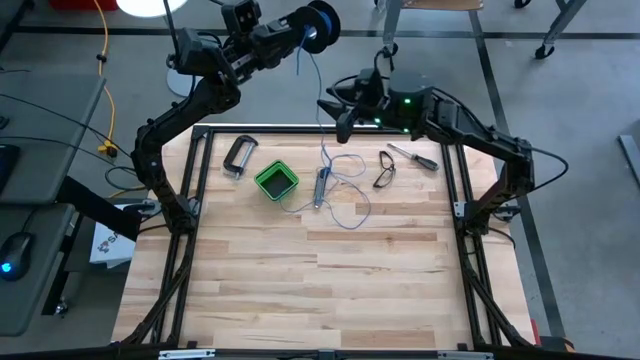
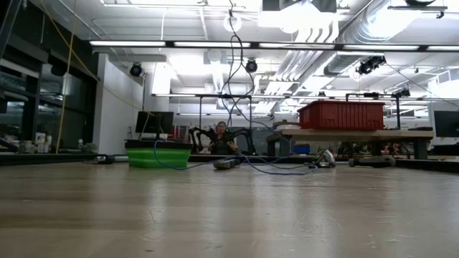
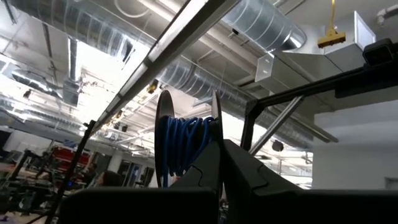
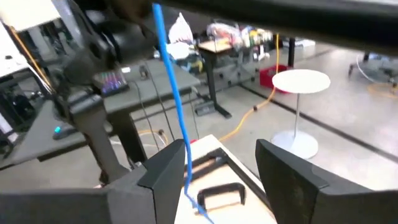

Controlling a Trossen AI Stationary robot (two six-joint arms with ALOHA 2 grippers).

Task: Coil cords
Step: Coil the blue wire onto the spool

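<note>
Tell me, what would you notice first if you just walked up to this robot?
Probably the dark spool wound with blue wire, held up high beyond the table's far edge by the shut left gripper. The wire hangs down from it, past the open right gripper, and ends in messy loops on the wooden table. After that, the bright green box beside those loops.
</note>
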